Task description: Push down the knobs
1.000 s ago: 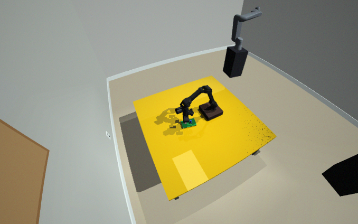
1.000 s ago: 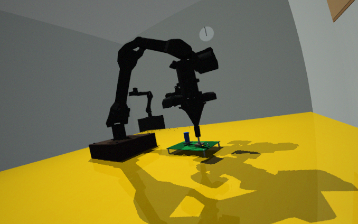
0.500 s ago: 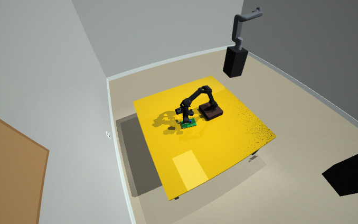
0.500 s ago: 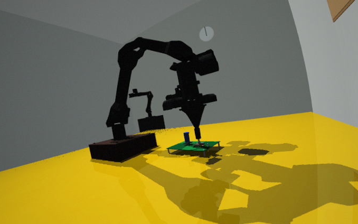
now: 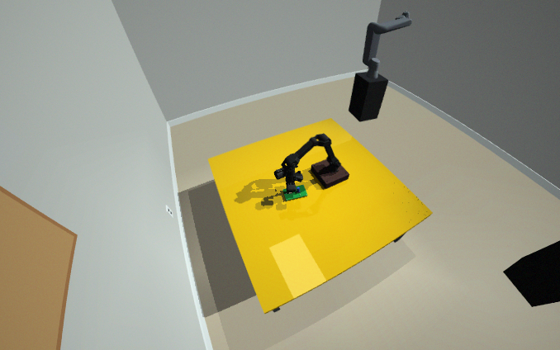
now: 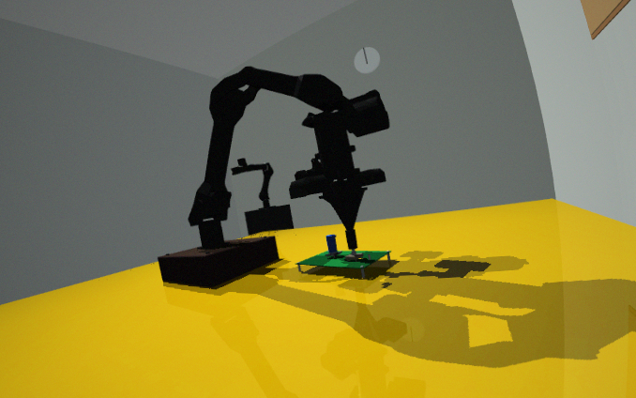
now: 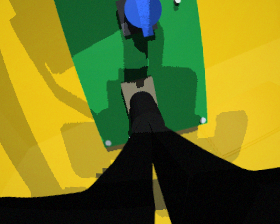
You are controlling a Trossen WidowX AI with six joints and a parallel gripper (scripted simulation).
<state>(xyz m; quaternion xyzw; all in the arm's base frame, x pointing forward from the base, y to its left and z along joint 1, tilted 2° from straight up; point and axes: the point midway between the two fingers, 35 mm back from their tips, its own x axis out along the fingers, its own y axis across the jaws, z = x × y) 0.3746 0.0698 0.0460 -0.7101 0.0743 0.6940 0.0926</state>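
Observation:
The green circuit board (image 5: 290, 198) (image 6: 314, 261) (image 7: 181, 55) stands on short legs on the yellow table. A blue knob (image 5: 298, 189) (image 6: 331, 243) (image 7: 143, 11) stands upright over a dark potentiometer. A grey-tan potentiometer (image 6: 354, 257) (image 7: 127, 91) sits near the other end of the board. My gripper (image 5: 291, 190) (image 6: 353, 247) (image 7: 147, 128) is shut, pointing down with its tips right over the grey-tan potentiometer. A black knob on its shaft shows just beneath the tips; whether they touch it is not clear.
The arm's dark brown base block (image 5: 329, 174) (image 6: 247, 264) stands on the table beside the board, on the blue knob's side. Small pale screws (image 7: 203, 120) mark the board's corners. The arm's shadows fall across the board and the table.

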